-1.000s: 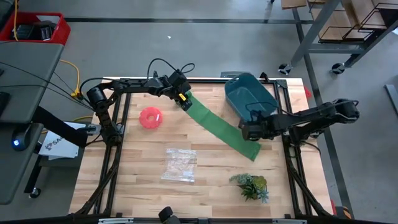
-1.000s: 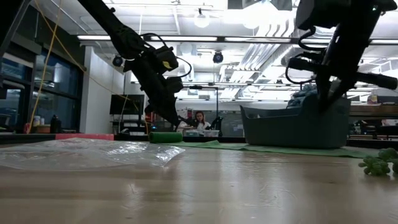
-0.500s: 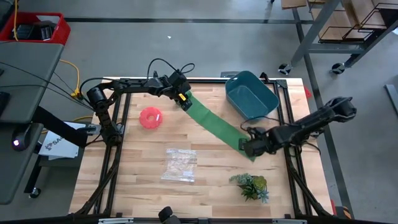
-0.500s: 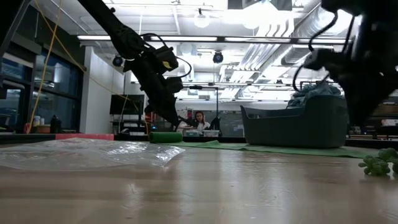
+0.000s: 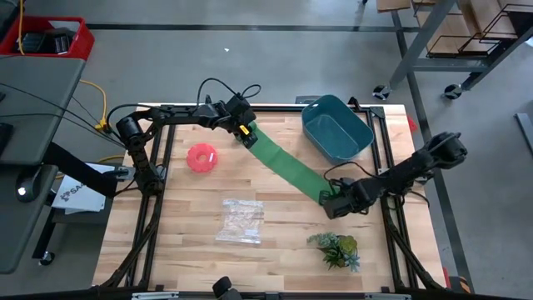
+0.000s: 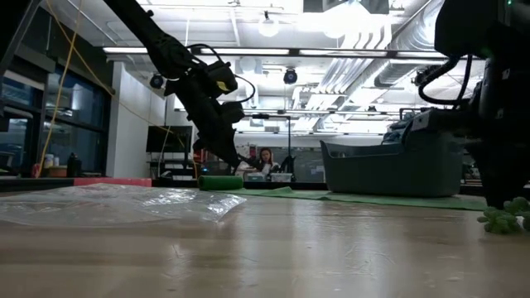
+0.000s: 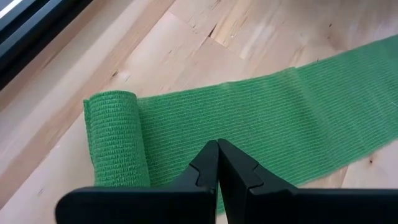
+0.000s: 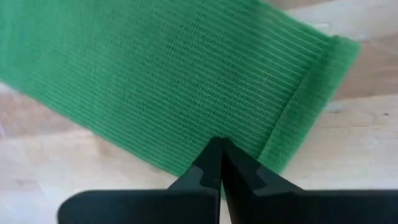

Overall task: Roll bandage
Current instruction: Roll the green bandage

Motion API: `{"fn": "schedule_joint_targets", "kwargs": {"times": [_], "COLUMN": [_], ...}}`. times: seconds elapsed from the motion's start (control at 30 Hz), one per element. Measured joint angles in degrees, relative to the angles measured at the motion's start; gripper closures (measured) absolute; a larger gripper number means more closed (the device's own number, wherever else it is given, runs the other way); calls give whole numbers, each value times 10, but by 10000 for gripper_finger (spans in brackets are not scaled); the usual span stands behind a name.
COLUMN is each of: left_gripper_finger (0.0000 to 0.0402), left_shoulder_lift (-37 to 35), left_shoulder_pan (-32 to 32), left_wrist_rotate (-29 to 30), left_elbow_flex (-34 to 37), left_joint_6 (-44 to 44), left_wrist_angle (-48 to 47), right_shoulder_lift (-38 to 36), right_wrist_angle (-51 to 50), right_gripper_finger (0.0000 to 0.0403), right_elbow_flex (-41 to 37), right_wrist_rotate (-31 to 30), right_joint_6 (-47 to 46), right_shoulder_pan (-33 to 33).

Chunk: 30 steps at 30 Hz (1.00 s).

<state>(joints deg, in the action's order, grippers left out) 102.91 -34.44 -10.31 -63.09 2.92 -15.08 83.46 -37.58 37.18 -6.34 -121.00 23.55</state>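
while the bandage (image 5: 287, 165) lies flat across the middle of the table, only its far left end is rolled up a little. the left gripper (image 5: 247, 137), fingers together, sits right at that small roll. the right gripper (image 5: 334, 203), fingers together too, presses near the loose end. the rolling looks just begun. next, the left one should push the roll along toward the right.
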Motion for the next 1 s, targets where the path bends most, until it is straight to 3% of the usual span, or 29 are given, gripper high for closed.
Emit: {"fn": "schedule_joint_targets", "kwargs": {"times": [0.13,0.43,0.7,1.0], "left_gripper_finger": [401,401,401,401], "left_shoulder_lift": [0,0,0,17], "left_shoulder_pan": [0,1,0,15], "left_wrist_rotate": [0,32,89,91], "left_elbow_flex": [0,0,0,0], "left_joint_6": [0,27,44,69], "left_wrist_angle": [-1,-1,3,8], "right_shoulder_lift": [3,3,3,4], "right_wrist_angle": [4,1,2,6], "right_gripper_finger": [403,403,403,403], "right_elbow_flex": [2,1,0,0], "right_wrist_rotate": [37,65,69,69], "right_joint_6": [7,-82,-84,-84], "right_shoulder_pan": [25,85,87,87]}}
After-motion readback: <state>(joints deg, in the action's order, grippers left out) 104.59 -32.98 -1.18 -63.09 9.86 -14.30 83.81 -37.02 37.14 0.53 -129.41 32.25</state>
